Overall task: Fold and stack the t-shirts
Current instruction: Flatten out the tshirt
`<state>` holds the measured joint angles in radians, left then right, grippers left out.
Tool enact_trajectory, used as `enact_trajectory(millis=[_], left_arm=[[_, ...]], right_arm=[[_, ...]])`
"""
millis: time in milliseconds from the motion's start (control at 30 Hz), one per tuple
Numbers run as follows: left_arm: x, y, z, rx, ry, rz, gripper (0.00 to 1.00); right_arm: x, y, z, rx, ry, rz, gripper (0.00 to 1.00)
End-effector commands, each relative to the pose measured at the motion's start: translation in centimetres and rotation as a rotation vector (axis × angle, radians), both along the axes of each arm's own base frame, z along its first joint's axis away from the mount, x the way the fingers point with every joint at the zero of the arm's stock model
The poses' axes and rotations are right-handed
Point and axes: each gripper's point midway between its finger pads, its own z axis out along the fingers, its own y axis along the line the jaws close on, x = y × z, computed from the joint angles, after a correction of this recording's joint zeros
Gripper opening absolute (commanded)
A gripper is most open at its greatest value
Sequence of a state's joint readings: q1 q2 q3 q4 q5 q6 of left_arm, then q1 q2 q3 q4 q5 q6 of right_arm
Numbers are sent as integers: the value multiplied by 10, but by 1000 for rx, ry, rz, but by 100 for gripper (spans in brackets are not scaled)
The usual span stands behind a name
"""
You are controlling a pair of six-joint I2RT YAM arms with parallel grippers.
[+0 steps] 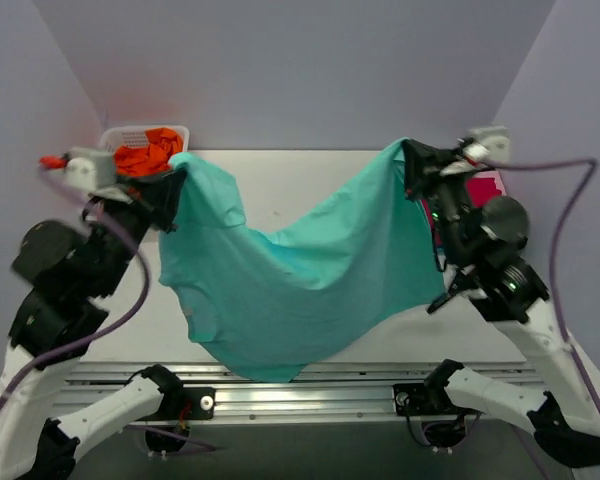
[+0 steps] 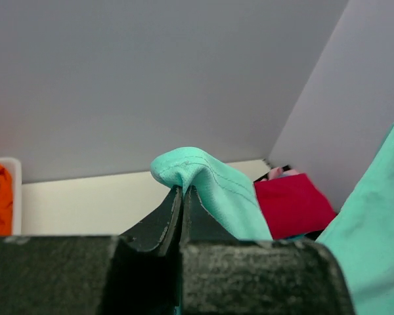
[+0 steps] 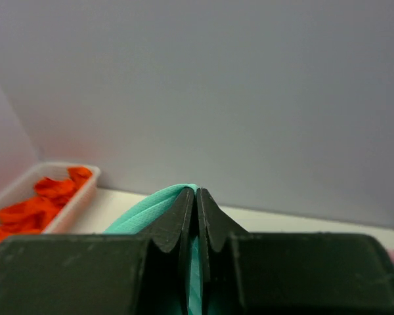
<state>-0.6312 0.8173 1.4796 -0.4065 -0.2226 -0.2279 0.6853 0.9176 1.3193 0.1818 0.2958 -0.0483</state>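
A teal t-shirt (image 1: 290,280) hangs spread in the air between both arms, sagging in the middle, its lower edge reaching the table's near edge. My left gripper (image 1: 173,178) is shut on its left corner; in the left wrist view the teal t-shirt (image 2: 210,180) bunches over the closed jaws of the left gripper (image 2: 182,189). At the shirt's right corner my right gripper (image 1: 412,160) is shut too, and the right wrist view shows teal cloth (image 3: 151,203) pinched in the right gripper (image 3: 197,191). A red t-shirt (image 2: 292,203) lies folded at the back right, with pink cloth (image 2: 281,172) behind it.
A white mesh basket (image 1: 120,135) holding orange cloth (image 1: 146,152) stands at the back left corner. The basket (image 3: 79,190) also shows in the right wrist view. Grey walls close in the table on three sides. A purple cable (image 1: 560,240) loops by the right arm.
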Motion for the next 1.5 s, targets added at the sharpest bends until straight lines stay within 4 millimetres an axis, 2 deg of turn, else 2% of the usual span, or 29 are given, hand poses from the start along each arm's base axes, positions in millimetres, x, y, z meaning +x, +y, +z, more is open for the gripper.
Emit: enact_trajectory(millis=[0, 133, 300, 333, 367, 400, 433, 467, 500, 533, 567, 600, 633, 667, 700, 833, 900, 967, 1000, 1033, 1067, 1133, 1200, 1233, 1300, 1367, 1400, 1433, 1467], left_arm=[[65, -12, -25, 114, 69, 144, 2], [132, -21, -62, 147, 168, 147, 2], [238, -14, -155, 209, 346, 201, 2], [260, -5, -166, 216, 357, 220, 2], [293, -12, -219, 254, 452, 196, 2], [314, -12, -213, 245, 436, 187, 2], [334, -12, -232, 256, 466, 175, 2], [367, -7, -298, 287, 581, 185, 2], [384, -10, -315, 290, 603, 162, 2], [408, -11, -295, 277, 571, 161, 2], [433, -8, -367, 300, 683, 156, 2], [446, -7, -378, 300, 703, 158, 7], [462, -7, -327, 267, 628, 175, 19], [475, -3, -389, 277, 703, 179, 76], [481, 0, -381, 257, 672, 187, 98], [501, 16, -330, 152, 529, 253, 94], [484, 22, -321, 160, 537, 274, 94], [469, 33, -251, 128, 398, 332, 94], [460, 36, -264, 133, 425, 343, 94], [444, 42, -221, 113, 366, 372, 94], [433, 45, -227, 120, 389, 381, 94], [404, 43, -176, 105, 310, 388, 94], [384, 45, -173, 141, 309, 426, 94], [362, 41, -144, 135, 269, 435, 94], [336, 44, -163, 170, 350, 478, 94], [290, 30, -145, 158, 347, 484, 95], [271, 29, -193, 204, 420, 526, 95], [236, 22, -168, 171, 330, 504, 94], [215, -3, -177, 160, 283, 434, 94]], right_arm=[[61, -7, -40, -67, 119, -237, 0], [139, -1, -114, -123, 281, -297, 0], [217, -21, -202, -158, 438, -394, 0], [241, -28, -248, -196, 519, -429, 0], [257, -30, -252, -191, 524, -446, 0], [271, -34, -266, -201, 546, -468, 0], [292, -43, -318, -244, 629, -519, 0], [313, -43, -311, -230, 617, -538, 0], [327, -45, -321, -235, 629, -555, 0], [344, -51, -373, -280, 705, -589, 0], [352, -55, -391, -308, 752, -606, 0], [376, -52, -358, -261, 681, -626, 5], [386, -56, -401, -292, 741, -659, 26], [386, -68, -409, -316, 782, -714, 91], [399, -70, -382, -261, 722, -741, 100], [392, -83, -367, -205, 673, -805, 100], [386, -85, -347, -157, 614, -811, 100], [368, -92, -325, -130, 586, -835, 100], [358, -93, -298, -102, 555, -840, 100], [350, -94, -301, -110, 566, -844, 100], [342, -91, -291, -104, 554, -849, 100], [320, -93, -268, -83, 526, -858, 100], [296, -88, -229, -35, 466, -860, 100], [285, -85, -236, -50, 469, -853, 100], [255, -71, -207, -74, 423, -822, 99], [228, -67, -220, -109, 437, -843, 98], [212, -64, -203, -62, 412, -818, 98], [207, -50, -217, -72, 467, -714, 96], [199, -45, -237, -44, 517, -644, 96]])
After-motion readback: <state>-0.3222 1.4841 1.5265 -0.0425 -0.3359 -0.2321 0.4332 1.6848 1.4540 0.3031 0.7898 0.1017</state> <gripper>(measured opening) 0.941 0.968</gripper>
